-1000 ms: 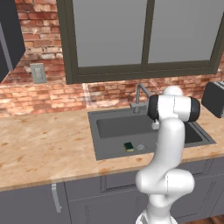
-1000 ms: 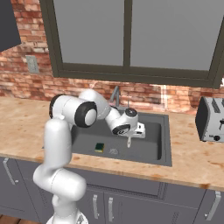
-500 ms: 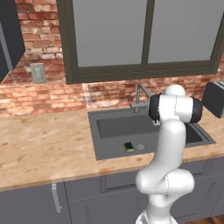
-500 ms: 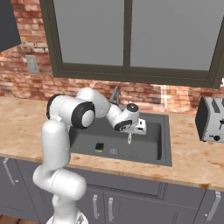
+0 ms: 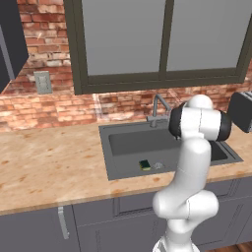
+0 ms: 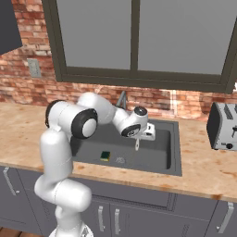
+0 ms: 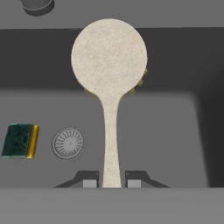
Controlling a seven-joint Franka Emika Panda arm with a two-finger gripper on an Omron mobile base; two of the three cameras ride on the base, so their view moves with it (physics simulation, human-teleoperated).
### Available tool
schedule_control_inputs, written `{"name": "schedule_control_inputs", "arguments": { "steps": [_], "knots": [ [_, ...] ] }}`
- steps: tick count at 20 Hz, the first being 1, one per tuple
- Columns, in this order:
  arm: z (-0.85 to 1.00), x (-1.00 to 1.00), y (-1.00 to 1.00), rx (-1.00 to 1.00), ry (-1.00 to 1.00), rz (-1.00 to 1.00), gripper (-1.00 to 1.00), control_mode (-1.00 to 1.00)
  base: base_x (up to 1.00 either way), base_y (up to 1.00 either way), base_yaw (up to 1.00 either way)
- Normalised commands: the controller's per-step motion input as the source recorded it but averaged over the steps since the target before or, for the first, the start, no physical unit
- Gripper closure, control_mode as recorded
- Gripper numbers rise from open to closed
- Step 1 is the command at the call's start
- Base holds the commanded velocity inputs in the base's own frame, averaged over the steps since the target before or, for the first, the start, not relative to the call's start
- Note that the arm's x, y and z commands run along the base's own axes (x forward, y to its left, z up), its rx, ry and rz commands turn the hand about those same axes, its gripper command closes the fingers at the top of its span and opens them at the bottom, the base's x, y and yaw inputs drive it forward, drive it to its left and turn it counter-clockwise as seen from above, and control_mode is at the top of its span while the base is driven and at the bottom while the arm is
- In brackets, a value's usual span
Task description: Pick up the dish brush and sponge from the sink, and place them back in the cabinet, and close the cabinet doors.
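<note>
- While the pincer (image 7: 111, 183) hangs over the sink (image 6: 172, 152), it is clenched on the dish brush (image 7: 110, 83), both tips pinching the thin handle at its near end.
- Straight ahead of the tips the round cream head sticks out; it looks light and stiff, yet held so far from the head it could swivel, so a grip nearer the head would be steadier.
- Off to the pincer's left, past the drain (image 7: 68, 142), the sponge (image 7: 20, 140) lies flat on the basin floor: probably soft, squashy, best pinched across its narrow sides.

Cream speckled dish brush (image 7: 109, 57), green-and-yellow sponge (image 7: 19, 140), dark grey sink (image 7: 175, 131)
</note>
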Motion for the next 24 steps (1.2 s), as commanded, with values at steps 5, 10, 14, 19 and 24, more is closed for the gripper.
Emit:
{"name": "schedule_control_inputs", "arguments": {
  "steps": [5,10,14,19,24],
  "knots": [
    [0.35,-0.14,0.0,0.0,0.0,0.0,1.0,-1.0,0.0,0.0,0.0],
    [0.43,-0.23,0.0,0.0,0.0,0.0,1.0,-1.0,0.0,0.0,0.0],
    [0.36,-0.22,0.0,0.0,0.0,0.0,1.0,-1.0,0.0,0.0,0.0],
    [0.28,-0.21,0.05,0.0,0.0,0.0,1.0,-1.0,0.0,0.0,0.0],
    [0.16,-0.17,0.11,0.0,0.0,0.0,1.0,-1.0,0.0,0.0,0.0]
  ]
}}
